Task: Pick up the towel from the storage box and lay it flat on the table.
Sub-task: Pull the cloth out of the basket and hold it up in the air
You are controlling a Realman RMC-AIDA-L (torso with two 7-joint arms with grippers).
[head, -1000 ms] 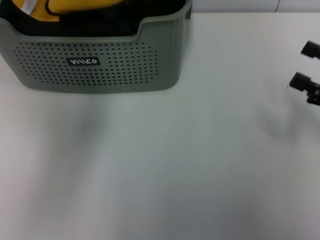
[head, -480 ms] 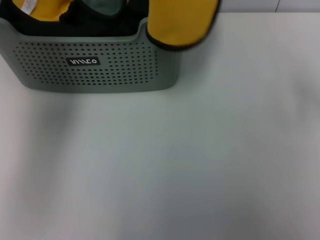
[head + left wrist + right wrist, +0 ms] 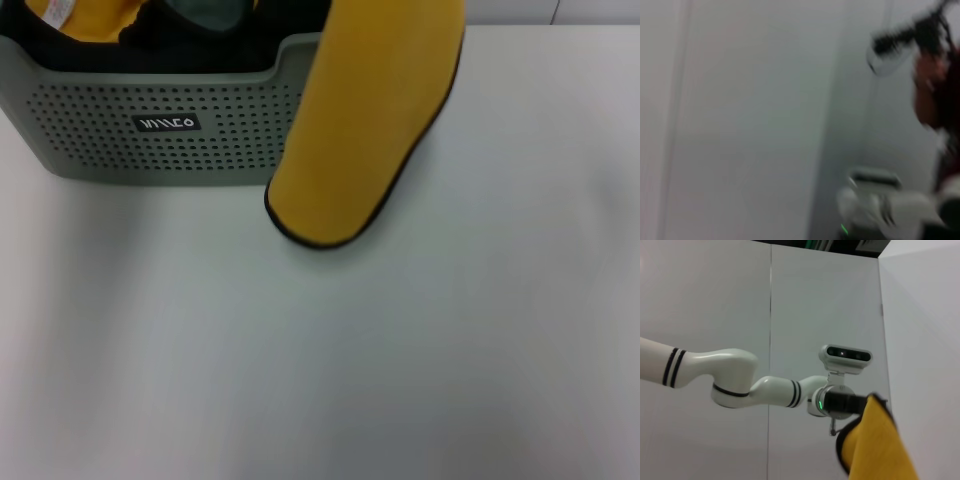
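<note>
White logo on the black label of the box, too stylised to read. The towel hangs from my left gripper, pinched at its top edge, draped before the box's right end above the table. Right gripper out of sight.

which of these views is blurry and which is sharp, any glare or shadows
Left wrist view: heavily smeared, though my other arm still shows. Head view: mostly sharp, the dot holes on the storage box crisp, soft shadows on the table, no glare. Right wrist view: sharp, with the towel hanging at the left gripper.
</note>
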